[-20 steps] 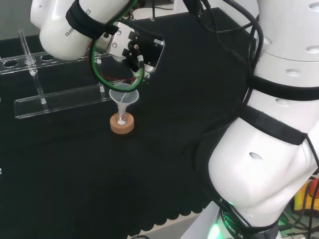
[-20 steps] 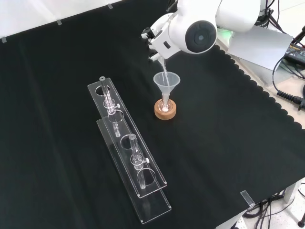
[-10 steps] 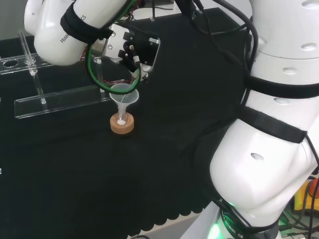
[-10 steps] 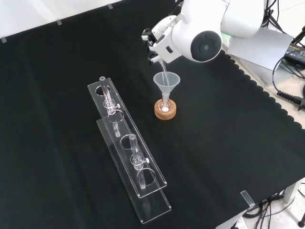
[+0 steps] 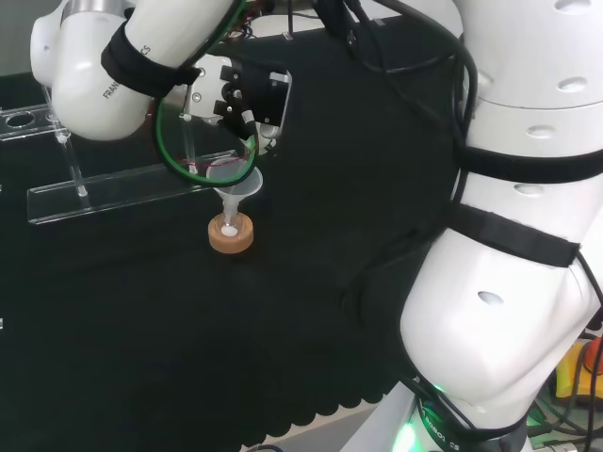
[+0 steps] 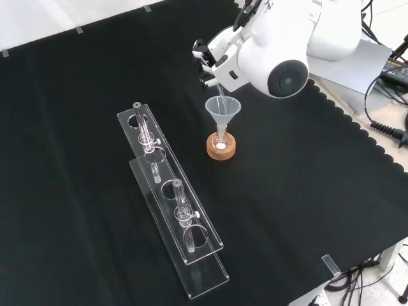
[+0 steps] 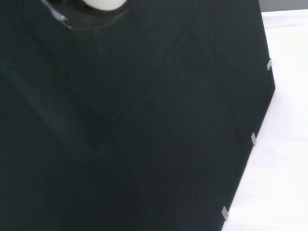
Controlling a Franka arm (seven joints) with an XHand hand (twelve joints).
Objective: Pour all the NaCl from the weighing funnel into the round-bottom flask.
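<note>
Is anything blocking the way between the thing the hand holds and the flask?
Nothing blocks it. The hand holds the weighing funnel tipped into the clear funnel, which sits in the flask on the cork ring.

You're looking at a bench [image 6: 76, 210] draped in plain black cloth with a scalloped edge. The cork ring [image 6: 221, 147] is tan, with a white speck of powder at its centre. The funnel [image 6: 222, 109] above it is clear, as are the racks [image 6: 172, 204]. The hand [image 6: 213, 58] is black and white.
</note>
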